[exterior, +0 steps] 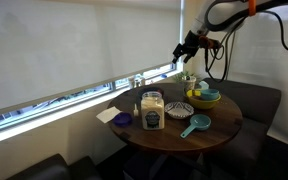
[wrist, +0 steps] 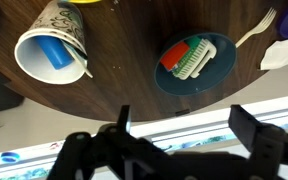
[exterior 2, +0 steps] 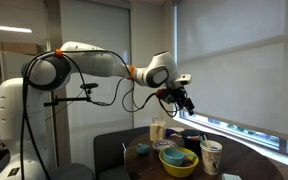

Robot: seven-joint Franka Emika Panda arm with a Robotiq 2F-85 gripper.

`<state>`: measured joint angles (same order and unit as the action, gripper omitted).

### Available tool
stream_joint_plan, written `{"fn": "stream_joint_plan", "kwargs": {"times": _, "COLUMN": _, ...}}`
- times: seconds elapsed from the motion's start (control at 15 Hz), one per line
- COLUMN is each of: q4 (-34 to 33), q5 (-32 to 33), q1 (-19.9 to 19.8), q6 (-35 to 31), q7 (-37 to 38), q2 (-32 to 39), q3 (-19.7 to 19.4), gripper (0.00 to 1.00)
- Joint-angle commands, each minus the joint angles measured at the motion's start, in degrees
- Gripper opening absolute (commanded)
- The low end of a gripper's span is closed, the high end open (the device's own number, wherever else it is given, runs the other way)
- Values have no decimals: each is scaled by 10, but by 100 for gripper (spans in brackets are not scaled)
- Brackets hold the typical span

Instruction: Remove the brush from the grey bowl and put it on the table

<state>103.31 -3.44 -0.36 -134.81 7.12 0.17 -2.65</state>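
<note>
In the wrist view the brush (wrist: 190,55), with green-white bristles and a red handle, lies in the round grey bowl (wrist: 220,68) on the dark brown wooden table (wrist: 124,60), close to the table's edge by the window. My gripper (wrist: 184,125) is open and empty, its two dark fingers framing the table edge below the bowl. In both exterior views the gripper (exterior: 187,45) (exterior 2: 181,97) hangs well above the table (exterior: 219,128) on the window side.
A paper cup (wrist: 52,50) with a blue item inside stands beside the bowl, and a white fork (wrist: 256,28) lies on the other side. In an exterior view a jar (exterior: 152,110), stacked bowls (exterior: 206,95) and a teal scoop (exterior: 194,125) sit on the table.
</note>
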Motion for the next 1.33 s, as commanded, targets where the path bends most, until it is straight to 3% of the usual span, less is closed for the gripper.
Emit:
{"fn": "stream_joint_plan", "kwargs": {"times": 0.0, "q4": -2, "q5": 0, "q1": -4, "q6": 2, "q7": 0, "q2": 0, "q3": 4, "gripper": 100}}
{"fn": "stream_joint_plan", "kwargs": {"times": 0.27, "q4": -20, "q5": -2, "q1": -3, "q6": 3, "q7": 34, "q2": 27, "q3": 6, "gripper": 100}}
{"fn": "stream_joint_plan", "kwargs": {"times": 0.47, "q4": -102, "q5": 15, "q1": 4, "q6": 32, "q7": 93, "q2": 114, "q3": 9, "gripper": 100}}
{"fn": "stream_joint_plan", "kwargs": {"times": 0.87, "q4": -257, "q5": 38, "q1": 45, "q6": 112, "q7": 135, "q2": 269, "q3": 10, "gripper": 100}}
{"fn": "stream_joint_plan", "kwargs": {"times": 1.27, "q4": -386, "q5": 19, "q1": 40, "q6": 169, "q7": 114, "q2": 372, "q3": 11, "gripper": 100}}
